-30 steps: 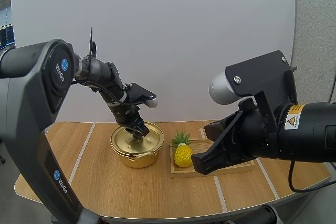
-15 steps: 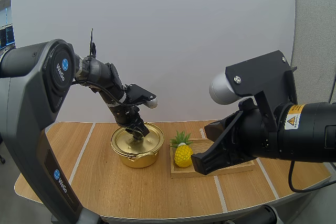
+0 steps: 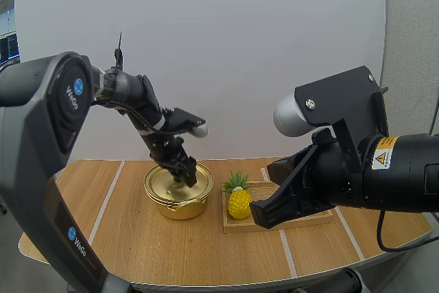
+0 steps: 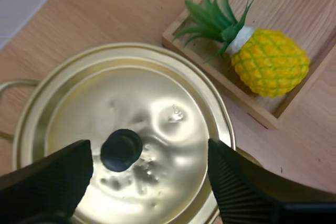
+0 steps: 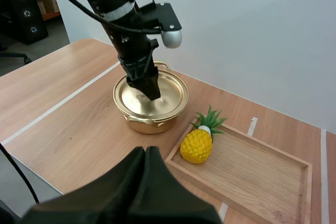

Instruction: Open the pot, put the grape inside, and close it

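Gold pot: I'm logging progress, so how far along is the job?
Done: the grape is inside; the round gold lid sits on the shiny gold metal pot. In hand: the left gripper has open jaws flanking the lid's black knob. Left: draw the left arm back from the closed pot. The right gripper is shut.

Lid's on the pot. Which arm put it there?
Left, I'd say. The left gripper is open, its fingers either side of the black knob on the lid of the pot. The right gripper is shut, back from the pot, nearer the wooden tray.
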You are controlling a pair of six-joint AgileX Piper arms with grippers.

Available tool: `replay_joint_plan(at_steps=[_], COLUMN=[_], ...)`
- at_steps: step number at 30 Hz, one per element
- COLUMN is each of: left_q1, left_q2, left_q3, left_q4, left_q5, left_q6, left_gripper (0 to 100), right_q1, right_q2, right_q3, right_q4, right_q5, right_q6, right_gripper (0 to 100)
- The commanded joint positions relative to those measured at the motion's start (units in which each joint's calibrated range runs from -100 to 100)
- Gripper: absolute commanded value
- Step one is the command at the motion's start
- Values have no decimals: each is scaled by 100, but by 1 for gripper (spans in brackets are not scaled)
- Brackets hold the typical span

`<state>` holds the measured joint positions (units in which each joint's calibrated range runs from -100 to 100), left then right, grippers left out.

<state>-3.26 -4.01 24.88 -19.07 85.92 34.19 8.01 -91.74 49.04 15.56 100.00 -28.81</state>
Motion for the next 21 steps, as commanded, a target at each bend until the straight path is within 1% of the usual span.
replay_joint_plan(at_steps=[1, 5, 11, 18, 21], left_q1=[-15, -15, -15, -15, -15], left_q2=[-549, -1368, -2790, -4458, -5113], left_q3=[-216, -324, -324, -324, -167], left_q4=[51, 87, 111, 124, 124], left_q5=[735, 1408, 1408, 1408, 1408], left_q6=[-135, -231, -364, -701, -877], left_gripper=[100, 100, 100, 100, 100], right_q1=[-15, -15, -15, -15, -15], right_q2=[-40, -40, -40, -40, -40], right_q3=[10, 10, 10, 10, 10], right_q4=[6, 5, 5, 5, -7], right_q5=[0, 0, 0, 0, 0], right_q6=[-61, -61, -61, -61, -61], right_gripper=[0, 0, 0, 0, 0])
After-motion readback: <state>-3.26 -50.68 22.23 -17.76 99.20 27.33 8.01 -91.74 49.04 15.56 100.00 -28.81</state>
